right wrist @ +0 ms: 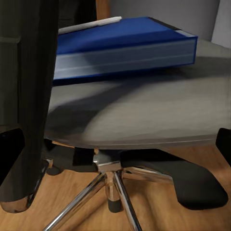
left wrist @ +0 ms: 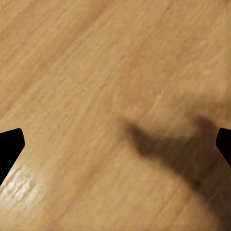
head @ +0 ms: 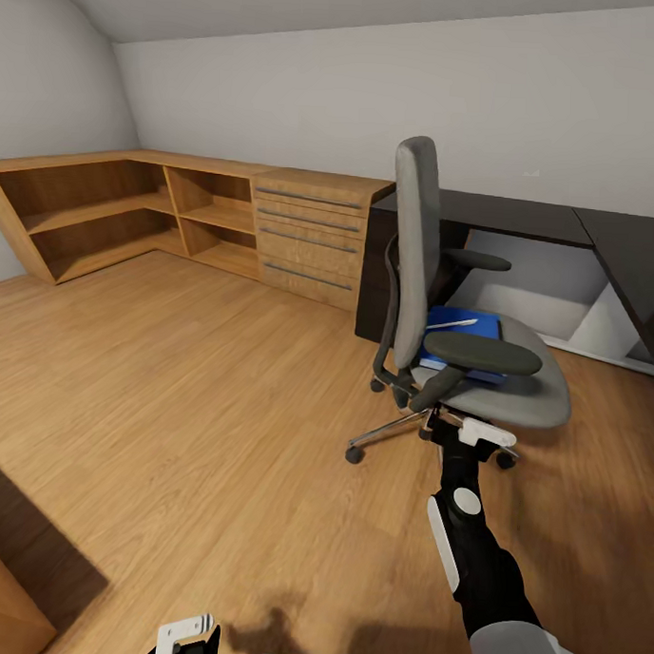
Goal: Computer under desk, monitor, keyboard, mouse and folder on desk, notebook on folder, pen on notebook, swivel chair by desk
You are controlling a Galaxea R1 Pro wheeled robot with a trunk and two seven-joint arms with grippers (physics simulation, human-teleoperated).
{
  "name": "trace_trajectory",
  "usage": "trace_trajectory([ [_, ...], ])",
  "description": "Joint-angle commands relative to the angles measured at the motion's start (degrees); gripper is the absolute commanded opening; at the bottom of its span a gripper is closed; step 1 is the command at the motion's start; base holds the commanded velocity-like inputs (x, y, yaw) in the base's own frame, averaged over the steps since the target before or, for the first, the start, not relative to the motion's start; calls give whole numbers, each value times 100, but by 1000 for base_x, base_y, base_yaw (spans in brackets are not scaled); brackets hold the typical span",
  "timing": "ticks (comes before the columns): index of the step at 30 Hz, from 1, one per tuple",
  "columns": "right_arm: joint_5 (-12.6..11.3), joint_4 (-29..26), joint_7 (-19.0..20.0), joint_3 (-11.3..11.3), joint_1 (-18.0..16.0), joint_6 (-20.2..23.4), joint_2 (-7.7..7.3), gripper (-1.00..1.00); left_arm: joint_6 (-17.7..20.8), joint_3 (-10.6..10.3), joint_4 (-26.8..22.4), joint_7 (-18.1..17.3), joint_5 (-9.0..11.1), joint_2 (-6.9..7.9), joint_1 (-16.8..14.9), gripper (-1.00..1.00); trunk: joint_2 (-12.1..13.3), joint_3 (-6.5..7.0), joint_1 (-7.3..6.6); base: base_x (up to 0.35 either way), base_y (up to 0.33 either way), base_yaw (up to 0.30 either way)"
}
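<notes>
reaching your right gripper [right wrist: 115,139], jaws apart, toward the swivel chair [head: 514,392] mid-frame; next, lift the folder [right wrist: 125,45] deskward.

The swivel chair [head: 459,361] stands on the floor [head: 171,406] just before the bench [head: 522,221]. On its seat lies the folder [head: 465,335], the pen [head: 453,325] on top. A drawer unit [head: 307,236] sits left of the bench, open shelves [head: 113,213] further left.
</notes>
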Motion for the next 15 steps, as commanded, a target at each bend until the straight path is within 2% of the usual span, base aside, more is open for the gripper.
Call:
trace_trajectory([
  [1, 41, -8, -13, -12, -3, -7, 5, 100, -25, -34, 1, 43, 57, 6, -2, 100, -2, -4, -1, 0, -12, 0],
  [9, 41, -27, -15, -14, -3, -7, 5, 100, -25, -30, 2, 41, 57, 6, -2, 100, -2, -4, -1, 93, -76, 0],
  [15, 41, -35, -18, -16, -3, -7, 5, 100, -25, -29, 0, 46, 57, 6, -2, 100, -2, -4, -1, 18, -12, 0],
])
